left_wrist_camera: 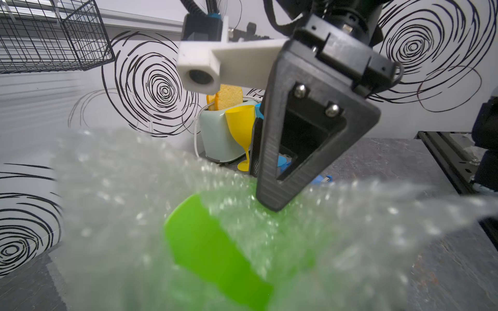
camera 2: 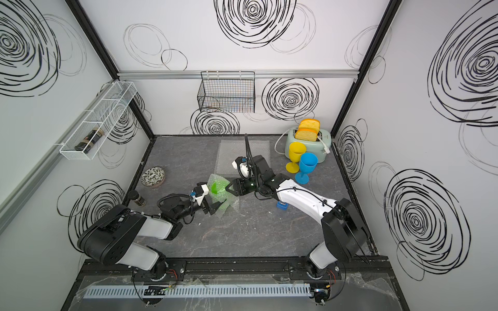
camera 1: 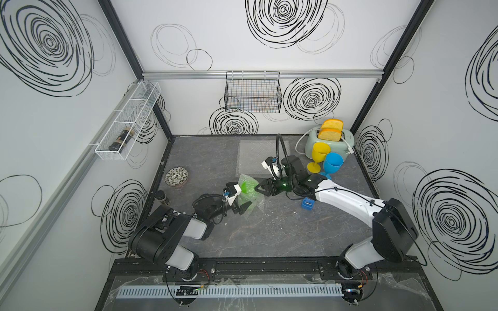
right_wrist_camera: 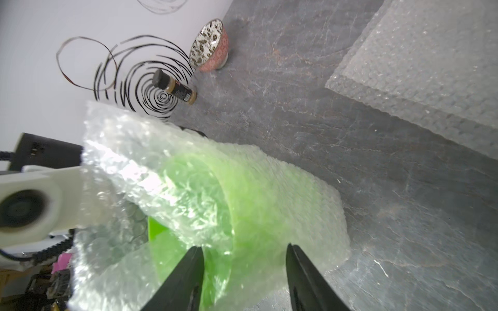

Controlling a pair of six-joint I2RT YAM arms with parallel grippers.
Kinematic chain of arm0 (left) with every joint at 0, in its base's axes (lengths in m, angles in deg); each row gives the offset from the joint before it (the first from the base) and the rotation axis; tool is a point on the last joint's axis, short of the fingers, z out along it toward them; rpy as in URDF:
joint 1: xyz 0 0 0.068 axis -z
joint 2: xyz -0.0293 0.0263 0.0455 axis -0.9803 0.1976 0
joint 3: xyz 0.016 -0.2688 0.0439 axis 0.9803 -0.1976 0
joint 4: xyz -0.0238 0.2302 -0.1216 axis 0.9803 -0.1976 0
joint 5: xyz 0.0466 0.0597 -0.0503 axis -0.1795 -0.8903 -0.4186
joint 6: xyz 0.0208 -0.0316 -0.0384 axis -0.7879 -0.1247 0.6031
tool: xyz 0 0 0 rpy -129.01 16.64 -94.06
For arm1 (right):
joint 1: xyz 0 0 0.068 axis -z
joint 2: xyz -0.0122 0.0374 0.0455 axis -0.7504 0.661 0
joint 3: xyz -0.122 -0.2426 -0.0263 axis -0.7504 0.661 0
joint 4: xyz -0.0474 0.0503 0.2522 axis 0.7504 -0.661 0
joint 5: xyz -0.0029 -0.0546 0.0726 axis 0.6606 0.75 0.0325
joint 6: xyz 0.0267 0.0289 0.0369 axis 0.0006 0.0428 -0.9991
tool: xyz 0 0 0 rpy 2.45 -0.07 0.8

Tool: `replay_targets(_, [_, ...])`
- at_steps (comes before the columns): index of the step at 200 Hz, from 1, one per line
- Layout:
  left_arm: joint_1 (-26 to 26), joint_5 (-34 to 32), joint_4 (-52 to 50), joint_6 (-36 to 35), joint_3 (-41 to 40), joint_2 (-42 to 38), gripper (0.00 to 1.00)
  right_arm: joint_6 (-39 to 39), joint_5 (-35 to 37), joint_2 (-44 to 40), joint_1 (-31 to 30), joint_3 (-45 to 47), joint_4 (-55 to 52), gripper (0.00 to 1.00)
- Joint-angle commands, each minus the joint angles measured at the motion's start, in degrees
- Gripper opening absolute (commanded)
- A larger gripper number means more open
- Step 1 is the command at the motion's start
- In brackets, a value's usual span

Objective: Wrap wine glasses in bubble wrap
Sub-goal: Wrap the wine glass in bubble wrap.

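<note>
The lime green wine glass (camera 1: pixel 245 187) (left_wrist_camera: pixel 210 242) is in crumpled bubble wrap (camera 1: pixel 252 200) (right_wrist_camera: pixel 151 161) at mid-table. My right gripper (camera 1: pixel 256 186) (right_wrist_camera: pixel 244 246) comes in from the right, its fingers pressed on either side of the wrapped bowl. From the left, my left gripper (camera 1: pixel 242 207) reaches under the bundle, fingers apart in both top views; its own wrist view shows wrap and green plastic. The yellow wine glass (camera 1: pixel 319 156) and the blue wine glass (camera 1: pixel 332 163) stand upright, bare, at the back right. Flat bubble wrap sheets (camera 1: pixel 256 156) (right_wrist_camera: pixel 431 67) lie behind the grippers.
A mint toaster (camera 1: pixel 327 144) with bread stands in the back right corner. A blue tape dispenser (camera 1: pixel 308 203) sits under my right arm. A patterned bowl (camera 1: pixel 177 177) and a dark spice bottle (camera 1: pixel 163 198) stand at the left edge. Wire baskets (camera 1: pixel 253 93) hang on the walls.
</note>
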Motion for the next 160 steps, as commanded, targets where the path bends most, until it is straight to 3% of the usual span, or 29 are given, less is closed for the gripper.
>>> replay_targets(1, [-0.5,1.8,0.5,1.1,1.7,-2.4,0.94,2.5,2.5,1.7,-0.9,-3.2,-5.6,0.52])
replay_targets(14, [-0.9,2.4,-2.6,1.1,2.2,-4.5,1.00,2.9,4.4,2.9,-0.9,-4.9,-7.7,0.49])
replay_targets(40, [-2.6,4.6,-9.0,1.6,3.3,-9.7,0.97,2.9,7.2,4.5,-1.2,-7.7,-10.9,0.39])
replay_targets(73, [-7.5,8.8,-16.3,8.6,5.2,-15.3,0.97,2.9,9.3,5.7,-1.9,-10.4,-12.8,0.25])
replay_targets(129, [-9.2,10.3,-44.0,7.4,13.8,-21.4,1.00,2.5,10.6,6.5,-2.1,-10.6,-13.6,0.22])
replay_targets(142, [-8.7,9.4,-51.3,5.6,16.6,-21.4,0.92,2.4,10.5,6.6,-2.2,-10.5,-13.8,0.22])
replay_targets(160, [-7.9,7.5,-60.5,2.5,20.5,-21.0,0.72,2.3,11.1,6.7,-2.2,-10.5,-14.0,0.22])
